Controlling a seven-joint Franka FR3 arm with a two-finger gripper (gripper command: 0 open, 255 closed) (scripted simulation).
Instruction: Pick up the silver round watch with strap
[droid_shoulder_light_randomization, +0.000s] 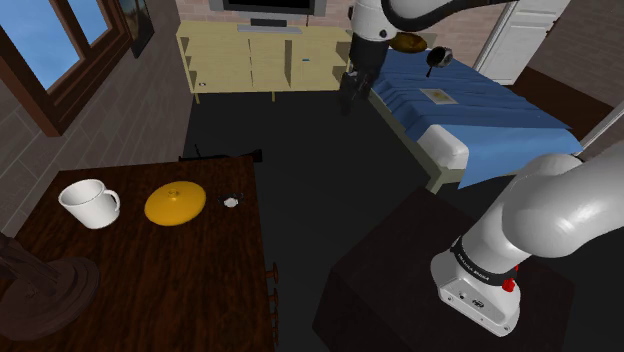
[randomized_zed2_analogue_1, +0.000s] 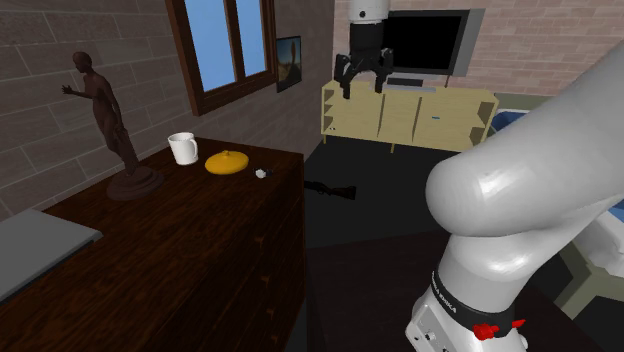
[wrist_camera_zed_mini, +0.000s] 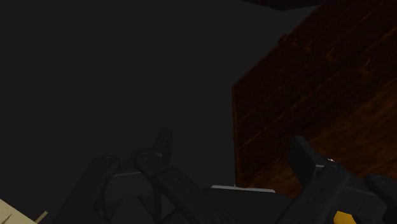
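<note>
I see the watch (droid_shoulder_light_randomization: 232, 202) as a tiny silver-grey round piece w/ a bit of dark strap, lying flat on the dark wood table (droid_shoulder_light_randomization: 150, 285), near its edge, just beside the orange disc (droid_shoulder_light_randomization: 175, 204), not touching it; too small for more detail.

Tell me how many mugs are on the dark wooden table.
1. The white mug stands upright on the table, beside the yellow disc; the small watch lies past the disc. Nothing seems to hide another.
</note>
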